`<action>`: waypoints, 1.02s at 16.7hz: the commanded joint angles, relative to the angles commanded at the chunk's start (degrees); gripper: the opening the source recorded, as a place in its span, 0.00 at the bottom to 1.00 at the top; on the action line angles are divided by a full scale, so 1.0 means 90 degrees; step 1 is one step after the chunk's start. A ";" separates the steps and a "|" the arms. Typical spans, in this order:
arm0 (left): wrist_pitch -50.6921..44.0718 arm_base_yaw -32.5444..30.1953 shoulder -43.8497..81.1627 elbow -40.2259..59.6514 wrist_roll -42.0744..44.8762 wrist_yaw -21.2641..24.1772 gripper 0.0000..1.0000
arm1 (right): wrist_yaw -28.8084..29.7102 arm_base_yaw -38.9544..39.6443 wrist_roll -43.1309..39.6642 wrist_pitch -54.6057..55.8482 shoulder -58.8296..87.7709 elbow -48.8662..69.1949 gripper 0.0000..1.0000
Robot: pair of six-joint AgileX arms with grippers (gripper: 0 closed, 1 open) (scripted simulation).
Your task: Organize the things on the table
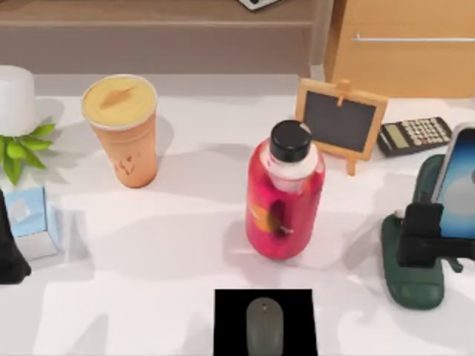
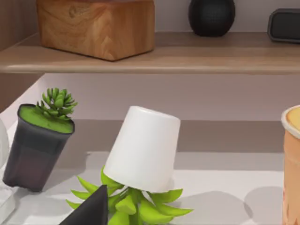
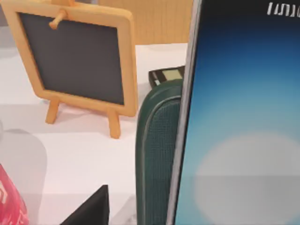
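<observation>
Smartphone (image 1: 458, 185) stands in green holder (image 1: 413, 274).

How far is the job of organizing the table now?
Looks nearly done: the mouse lies on the black mat. In hand: nothing; the right claw is open by the smartphone at the green stand. Left: the orange cup stands untouched; left claw waits at the left edge.

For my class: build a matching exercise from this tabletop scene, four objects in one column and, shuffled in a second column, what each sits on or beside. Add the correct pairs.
Things:
1. mouse
2. smartphone
3. orange cup
4. calculator

Places:
A. beside the small chalkboard easel
B. on the black mat
C. at the green stand, by the right gripper
D. near the plant in the white pot

Pairs: 1-B, 2-C, 3-D, 4-A
</observation>
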 joint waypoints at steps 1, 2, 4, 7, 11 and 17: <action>0.0000 0.0000 0.0000 0.0000 0.0000 0.0000 1.00 | 0.0000 0.0000 0.0000 0.0000 0.0000 0.0000 1.00; 0.0000 0.0000 0.0000 0.0000 0.0000 0.0000 1.00 | 0.0000 0.0000 0.0000 0.0000 0.0000 0.0000 1.00; 0.0000 0.0000 0.0000 0.0000 0.0000 0.0000 1.00 | 0.0001 -0.0030 -0.0006 0.0020 -0.0019 0.0016 1.00; 0.0000 0.0000 0.0000 0.0000 0.0000 0.0000 1.00 | -0.0126 -0.0169 -0.0351 0.0212 -0.0390 -0.0149 1.00; 0.0000 0.0000 0.0000 0.0000 0.0000 0.0000 1.00 | -0.0582 -0.0653 -0.1322 0.0729 -0.1611 -0.0611 1.00; 0.0000 0.0000 0.0000 0.0000 0.0000 0.0000 1.00 | -0.2362 -0.2562 -0.2834 0.1624 -0.3734 -0.1786 1.00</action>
